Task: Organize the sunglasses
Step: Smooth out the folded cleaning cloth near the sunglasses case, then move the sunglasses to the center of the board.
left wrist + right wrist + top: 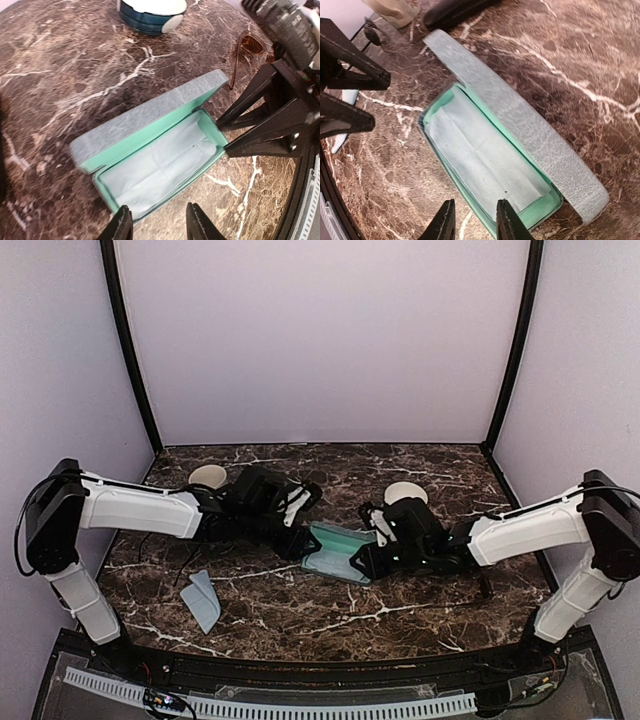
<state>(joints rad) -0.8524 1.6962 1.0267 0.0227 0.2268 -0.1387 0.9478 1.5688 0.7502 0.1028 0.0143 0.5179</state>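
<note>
Nothing legible anywhere right now. The open grey-blue textured glasses case with the mint-green lining [150, 117] carries no lettering, the pale cloth lying inside it [160, 170] is blank, the thin-framed brown-lensed sunglasses [251, 45] show no brand, and the dark white-veined marble counter [400, 615] has no markings.

light: bright, diffuse | shadows: soft | top view: slightly grainy | wrist views: sharp centre, warped edges
</note>
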